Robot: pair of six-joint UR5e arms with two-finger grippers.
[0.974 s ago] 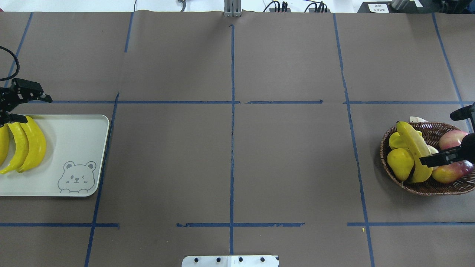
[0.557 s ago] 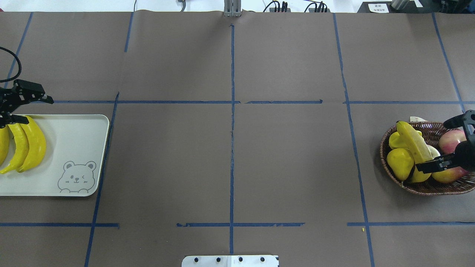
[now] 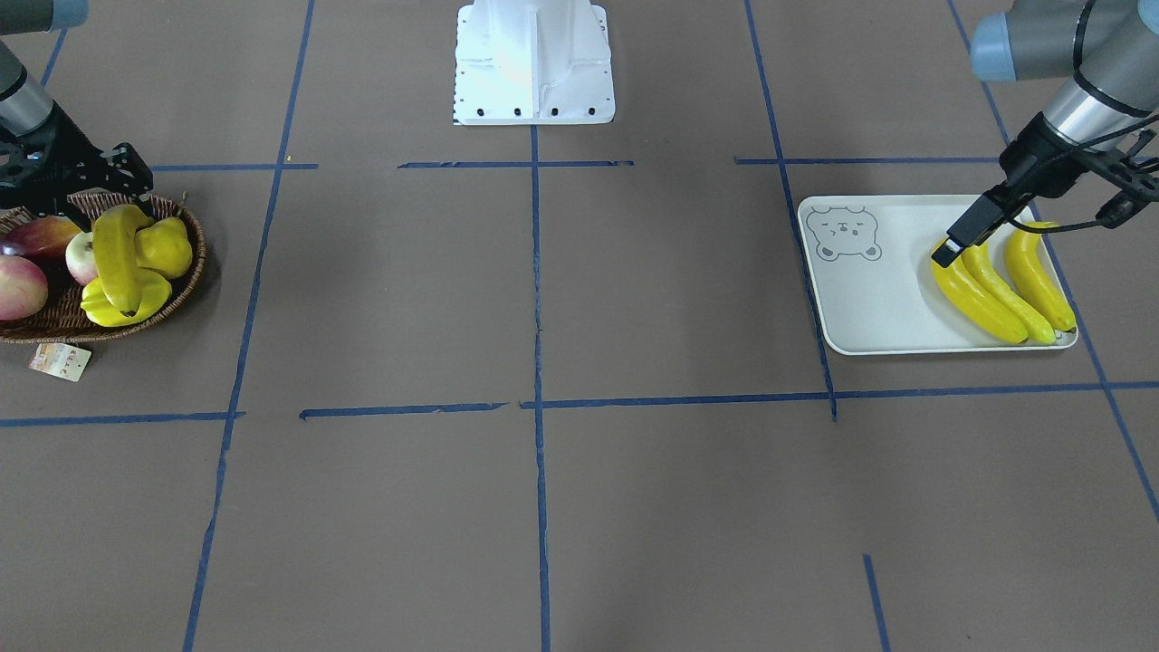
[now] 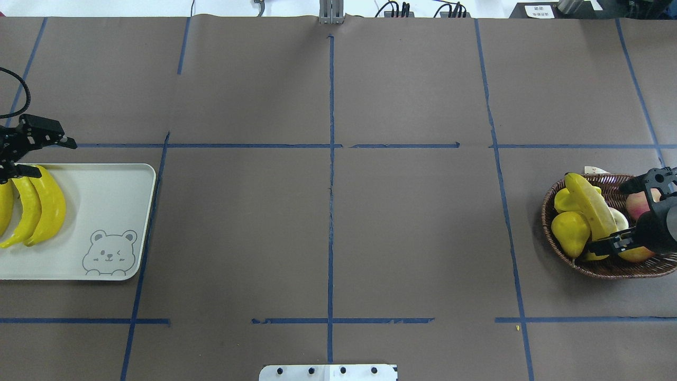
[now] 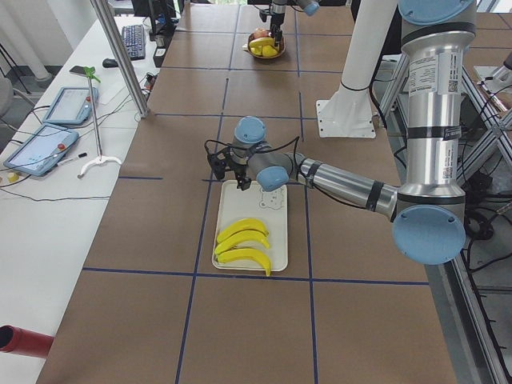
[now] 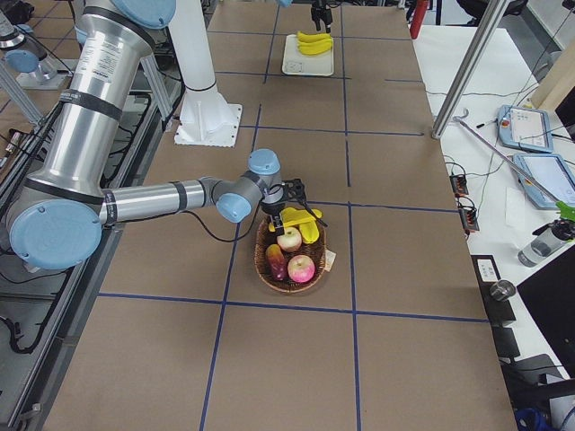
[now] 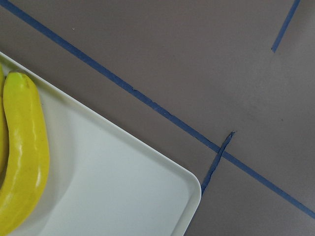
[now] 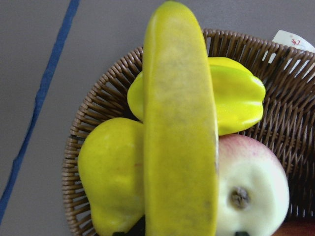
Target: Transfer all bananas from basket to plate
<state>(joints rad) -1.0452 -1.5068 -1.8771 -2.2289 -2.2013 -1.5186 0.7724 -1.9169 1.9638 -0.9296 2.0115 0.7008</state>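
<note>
One banana (image 4: 589,209) lies across the top of the fruit in the wicker basket (image 4: 608,270); it fills the middle of the right wrist view as banana (image 8: 179,128). My right gripper (image 4: 624,214) hangs open low over the basket, one finger on each side of the banana's near end, gripping nothing. Three bananas (image 3: 1005,285) lie side by side on the white bear-print plate (image 4: 106,211). The left gripper (image 4: 43,156) stands open and empty over the plate's far edge, at the bananas' tips.
A yellow starfruit (image 8: 236,93), a yellow pear (image 8: 110,172) and apples (image 3: 18,285) share the basket. Its paper tag (image 3: 59,360) lies on the table beside it. Brown paper with blue tape lines covers the table. The robot's white base (image 3: 532,63) is at mid-table.
The right gripper has come down and shifted toward the banana in the basket, still open. The left gripper has barely moved.
</note>
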